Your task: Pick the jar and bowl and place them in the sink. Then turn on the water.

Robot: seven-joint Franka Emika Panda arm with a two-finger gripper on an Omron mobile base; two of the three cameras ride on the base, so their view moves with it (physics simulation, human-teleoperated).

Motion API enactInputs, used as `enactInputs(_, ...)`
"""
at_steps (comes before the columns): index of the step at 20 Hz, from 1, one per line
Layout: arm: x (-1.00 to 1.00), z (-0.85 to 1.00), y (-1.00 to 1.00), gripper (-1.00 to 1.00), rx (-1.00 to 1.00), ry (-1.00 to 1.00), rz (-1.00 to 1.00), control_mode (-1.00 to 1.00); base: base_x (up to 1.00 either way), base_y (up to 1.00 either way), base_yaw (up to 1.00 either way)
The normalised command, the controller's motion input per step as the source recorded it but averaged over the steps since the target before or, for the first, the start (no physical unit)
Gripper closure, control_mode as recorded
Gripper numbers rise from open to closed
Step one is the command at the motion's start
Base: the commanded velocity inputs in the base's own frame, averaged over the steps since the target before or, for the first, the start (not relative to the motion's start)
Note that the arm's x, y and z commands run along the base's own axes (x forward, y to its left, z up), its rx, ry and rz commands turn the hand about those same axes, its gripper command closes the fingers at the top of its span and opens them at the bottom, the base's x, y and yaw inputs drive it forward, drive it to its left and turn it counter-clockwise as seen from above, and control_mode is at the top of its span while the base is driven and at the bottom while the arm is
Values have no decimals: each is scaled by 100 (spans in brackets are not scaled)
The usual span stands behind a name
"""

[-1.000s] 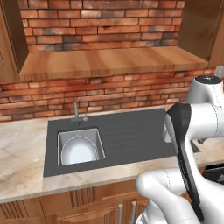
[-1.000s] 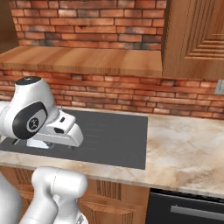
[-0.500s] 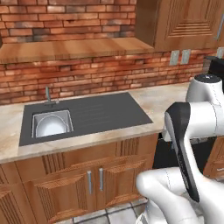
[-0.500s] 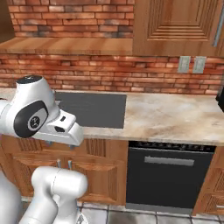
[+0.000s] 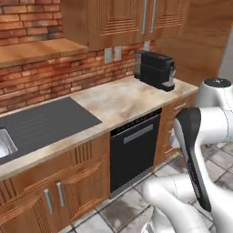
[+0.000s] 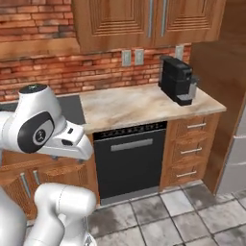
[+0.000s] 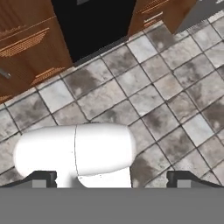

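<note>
A corner of the sink (image 5: pixel 4 144) shows at the far left edge of the left base view, set in its dark grey surround (image 5: pixel 45 121). That surround (image 6: pixel 73 108) also peeks out behind my arm in the right base view. The jar and the water are out of view. In the hand view my gripper (image 7: pixel 113 178) points down at the tiled floor (image 7: pixel 148 92). Its fingertips (image 7: pixel 43 177) stand wide apart, open, with nothing held between them.
A black coffee machine (image 5: pixel 154 69) (image 6: pixel 178 79) stands at the right end of the marble counter (image 5: pixel 123 98). Below the counter are a black dishwasher (image 5: pixel 134 150) (image 6: pixel 129 161), wooden cabinet doors (image 5: pixel 54 191) and drawers (image 6: pixel 192 144). Upper cabinets hang above.
The whole picture has shifted: the base has driven right and back from the sink, which slid to the left edge. The coffee machine, dishwasher and floor came into view. The gripper stays open.
</note>
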Motion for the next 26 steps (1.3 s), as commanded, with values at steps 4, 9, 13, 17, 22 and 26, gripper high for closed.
enactInputs(4,0,0,0,-100,0,0,0,100,-8,-15,-73)
enactInputs(9,0,0,0,-100,0,0,0,100,-5,-16,-74)
enactInputs(13,0,0,0,-100,0,0,0,100,-4,-16,-74)
enactInputs(17,0,0,0,-100,0,0,0,100,-2,-17,-74)
enactInputs(22,0,0,0,-100,0,0,0,100,0,-15,-74)
enactInputs(26,0,0,0,-100,0,0,0,100,0,-12,-73)
